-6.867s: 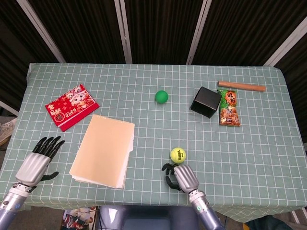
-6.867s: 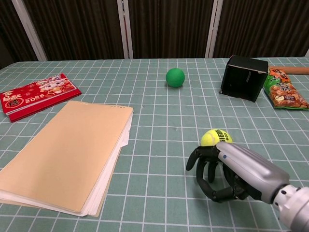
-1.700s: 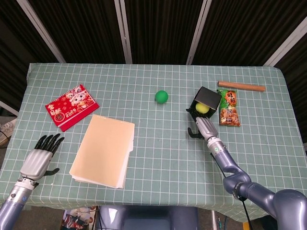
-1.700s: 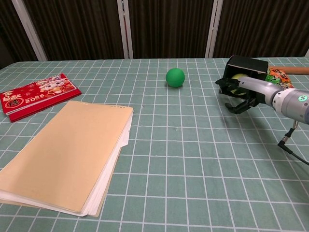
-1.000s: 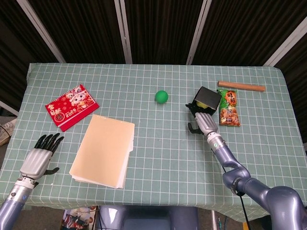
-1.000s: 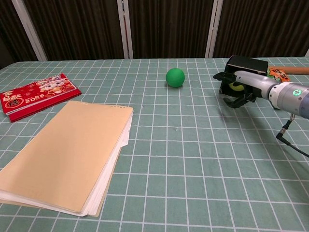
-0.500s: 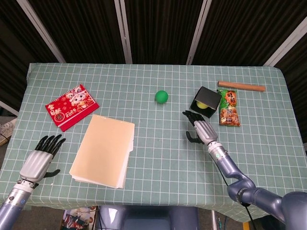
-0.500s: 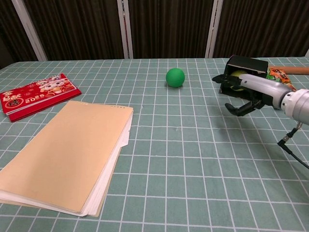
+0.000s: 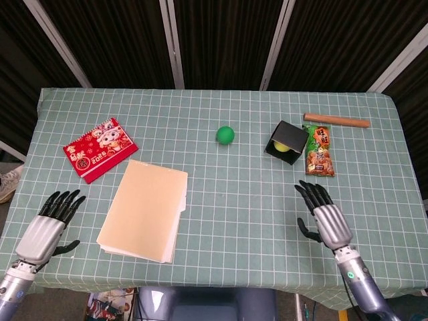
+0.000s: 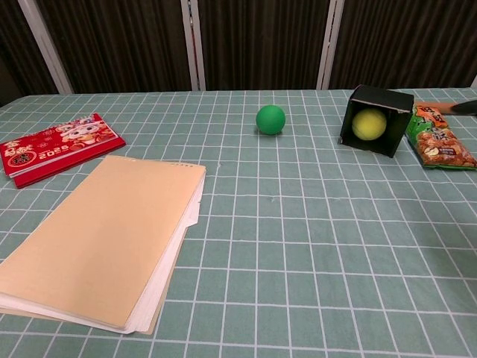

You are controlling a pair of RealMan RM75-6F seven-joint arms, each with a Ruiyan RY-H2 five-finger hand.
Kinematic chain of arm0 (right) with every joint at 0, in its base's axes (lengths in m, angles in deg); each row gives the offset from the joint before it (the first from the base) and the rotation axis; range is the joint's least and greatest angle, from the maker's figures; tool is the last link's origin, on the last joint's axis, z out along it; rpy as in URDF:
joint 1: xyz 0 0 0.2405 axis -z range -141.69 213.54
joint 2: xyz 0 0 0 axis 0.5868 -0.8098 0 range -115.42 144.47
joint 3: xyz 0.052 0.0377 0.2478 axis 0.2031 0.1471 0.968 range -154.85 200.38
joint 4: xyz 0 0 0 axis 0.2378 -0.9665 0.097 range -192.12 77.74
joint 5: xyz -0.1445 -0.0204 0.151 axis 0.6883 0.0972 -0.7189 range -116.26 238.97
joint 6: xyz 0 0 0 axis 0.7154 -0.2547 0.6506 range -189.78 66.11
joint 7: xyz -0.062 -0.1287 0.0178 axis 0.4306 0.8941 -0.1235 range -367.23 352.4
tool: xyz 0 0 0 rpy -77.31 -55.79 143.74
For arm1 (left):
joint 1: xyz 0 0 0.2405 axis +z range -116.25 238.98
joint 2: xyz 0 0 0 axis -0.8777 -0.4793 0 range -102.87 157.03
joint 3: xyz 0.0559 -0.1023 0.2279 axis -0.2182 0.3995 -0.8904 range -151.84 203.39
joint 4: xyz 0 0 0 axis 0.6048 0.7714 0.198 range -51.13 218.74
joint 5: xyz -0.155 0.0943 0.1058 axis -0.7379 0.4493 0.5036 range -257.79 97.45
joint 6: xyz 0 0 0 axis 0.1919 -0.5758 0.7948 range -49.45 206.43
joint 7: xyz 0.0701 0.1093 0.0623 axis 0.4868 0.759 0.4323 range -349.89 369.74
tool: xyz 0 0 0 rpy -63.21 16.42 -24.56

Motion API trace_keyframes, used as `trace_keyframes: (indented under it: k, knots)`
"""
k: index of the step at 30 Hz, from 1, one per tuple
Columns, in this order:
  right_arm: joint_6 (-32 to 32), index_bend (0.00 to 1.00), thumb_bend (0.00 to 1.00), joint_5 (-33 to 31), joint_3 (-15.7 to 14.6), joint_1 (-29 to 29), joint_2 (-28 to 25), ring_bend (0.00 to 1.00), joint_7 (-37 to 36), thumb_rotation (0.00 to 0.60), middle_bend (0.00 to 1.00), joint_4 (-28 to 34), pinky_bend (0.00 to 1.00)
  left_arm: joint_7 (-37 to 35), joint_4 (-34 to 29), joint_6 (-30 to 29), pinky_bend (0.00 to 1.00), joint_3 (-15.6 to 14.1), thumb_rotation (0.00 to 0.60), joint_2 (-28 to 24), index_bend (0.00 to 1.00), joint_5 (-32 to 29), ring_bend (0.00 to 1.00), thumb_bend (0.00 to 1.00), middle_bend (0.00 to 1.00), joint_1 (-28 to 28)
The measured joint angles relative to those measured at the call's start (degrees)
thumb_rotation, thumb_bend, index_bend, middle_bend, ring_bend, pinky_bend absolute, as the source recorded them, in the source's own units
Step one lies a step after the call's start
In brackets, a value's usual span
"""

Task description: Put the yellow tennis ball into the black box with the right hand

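The yellow tennis ball (image 9: 283, 145) (image 10: 366, 124) lies inside the black box (image 9: 294, 131) (image 10: 382, 99), which rests on its side with its opening toward me. My right hand (image 9: 326, 216) is open near the table's front right, well short of the box, fingers spread and holding nothing. My left hand (image 9: 44, 223) is open at the front left corner, palm down, empty. Only a fingertip of my right hand shows in the chest view.
A green ball (image 9: 225, 135) (image 10: 270, 119) sits left of the box. A green snack packet (image 9: 319, 151) (image 10: 440, 144) and a wooden stick (image 9: 336, 121) lie to its right. A beige folder (image 9: 144, 209) (image 10: 93, 235) and a red packet (image 9: 99, 148) (image 10: 57, 146) occupy the left side.
My right hand has let go of the ball in the box and drawn back toward the front edge, almost leaving the chest view. The left hand barely moved.
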Motion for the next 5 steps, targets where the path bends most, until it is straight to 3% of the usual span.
trace_keyframes:
  k: [5]
  knots:
    - [-4.80, 0.00, 0.47, 1.84, -3.26, 5.94, -2.26, 0.00, 9.47, 0.600, 0.00, -1.50, 0.00, 0.05, -0.49, -0.70, 0.00, -0.18, 0.600, -0.56, 0.00, 0.84, 0.00, 0.07, 0.00, 0.44]
